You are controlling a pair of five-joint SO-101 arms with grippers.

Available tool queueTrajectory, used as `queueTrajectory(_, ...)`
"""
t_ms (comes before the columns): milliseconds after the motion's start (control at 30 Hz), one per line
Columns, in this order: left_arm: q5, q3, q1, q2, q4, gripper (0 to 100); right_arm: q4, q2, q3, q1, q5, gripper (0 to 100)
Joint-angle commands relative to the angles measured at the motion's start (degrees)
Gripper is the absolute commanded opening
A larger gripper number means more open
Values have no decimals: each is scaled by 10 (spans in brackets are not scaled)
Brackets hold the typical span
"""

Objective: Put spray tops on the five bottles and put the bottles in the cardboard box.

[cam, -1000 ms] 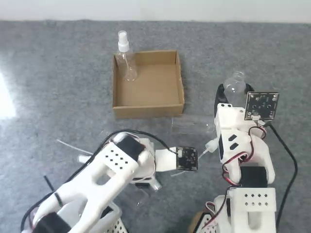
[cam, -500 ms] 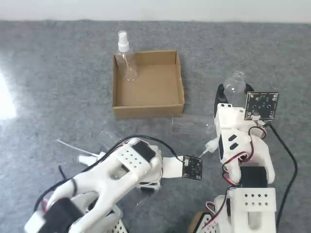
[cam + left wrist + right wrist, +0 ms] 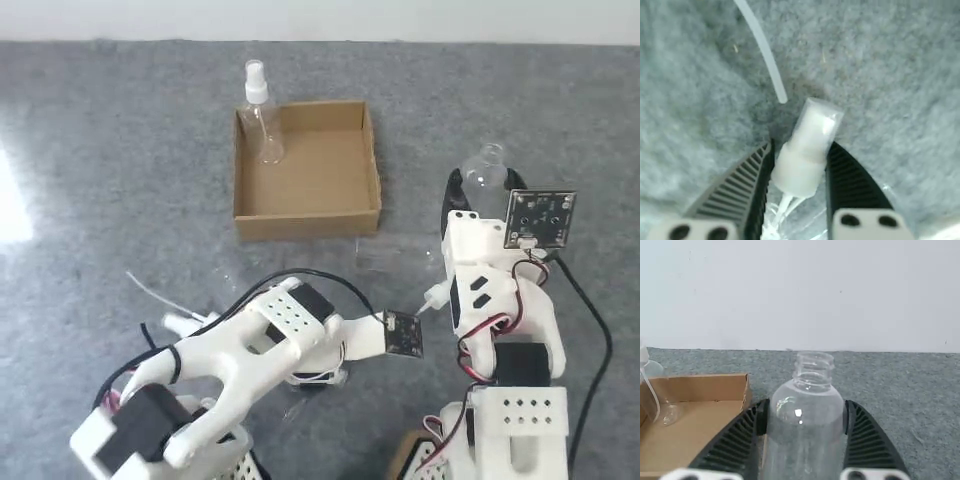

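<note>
1. Starting with the grey worktop [image 3: 120,150], spread wide under everything.
2. Over to the left arm [image 3: 250,350]: stretched low across the near side, wrist dipped close to the worktop.
3. Across to the right arm [image 3: 495,300]: standing at the near right, reaching toward the far side, just right of the box.
4. On to the cardboard box [image 3: 307,222]: open-topped, sitting at the far middle of the worktop, well apart from the left arm.
5. Inside that box, a capped bottle [image 3: 262,130]: leaning in the far left corner, spray head poking above the back wall.
6. Now the right tool [image 3: 805,412]: clamped on an open-necked bottle [image 3: 805,400], one jaw on each side of its body, holding it upright beside the box's right wall.
7. Just in front of the box's near wall, what looks like a clear bottle [image 3: 385,258], lying on its side.
8. Down at the left tool [image 3: 801,150]: gripping a white spray top [image 3: 807,145] by the collar, head pointing away from the wrist, low over the worktop.
9. Just beyond that head, a loose dip tube [image 3: 762,50], flat on the worktop, its end close to the held spray top.
10. Out to the left of the left arm, a second spray top [image 3: 185,322] lying loose; near the right arm, a third spray top [image 3: 432,298], also on the worktop.
</note>
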Motion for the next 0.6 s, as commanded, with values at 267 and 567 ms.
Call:
queueTrajectory(267, 38, -132, -69, 0, 86, 66, -15, -14, -4, 1, -5, 90)
queueTrajectory(567, 104, -138, -92, 0, 54, 70, -16, -14, -4, 1, -4, 90)
